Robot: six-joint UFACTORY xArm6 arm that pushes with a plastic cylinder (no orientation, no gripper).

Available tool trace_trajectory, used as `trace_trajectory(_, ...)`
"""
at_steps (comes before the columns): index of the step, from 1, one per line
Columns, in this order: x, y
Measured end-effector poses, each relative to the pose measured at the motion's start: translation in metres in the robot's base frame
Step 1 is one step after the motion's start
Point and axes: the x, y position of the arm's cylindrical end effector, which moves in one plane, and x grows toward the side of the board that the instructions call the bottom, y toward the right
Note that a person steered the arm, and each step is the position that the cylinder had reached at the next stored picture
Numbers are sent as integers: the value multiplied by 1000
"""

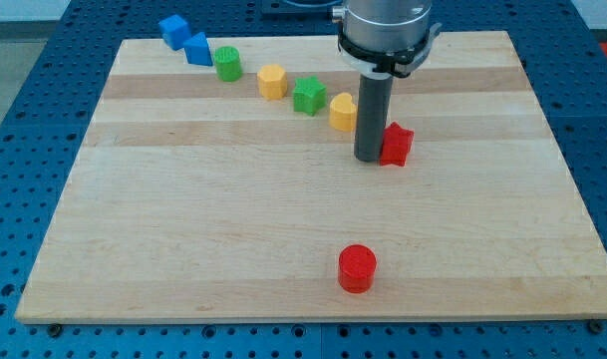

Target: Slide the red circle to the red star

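The red circle point(357, 267) sits near the view's bottom edge of the wooden board, right of centre. The red star point(395, 144) lies in the upper right part of the board. My tip point(369, 158) stands right against the red star's left side, far above the red circle. The rod partly hides a yellow block point(342, 112) just to its upper left.
A diagonal row of blocks runs from the view's top left toward the rod: a blue block point(173, 30), a blue block point(197, 48), a green cylinder point(227, 64), a yellow hexagon block point(272, 82), a green star point(308, 96). The board's edge point(313, 317) borders a blue perforated table.
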Motion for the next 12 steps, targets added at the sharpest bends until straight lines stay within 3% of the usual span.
trace_trajectory(2, 3, 2)
trace_trajectory(3, 84, -42)
trace_trajectory(4, 142, -126)
trace_trajectory(5, 145, -177)
trace_trajectory(6, 182, -107)
trace_trajectory(7, 184, -41)
trace_trajectory(9, 135, 20)
trace_trajectory(10, 104, 24)
trace_trajectory(12, 140, -44)
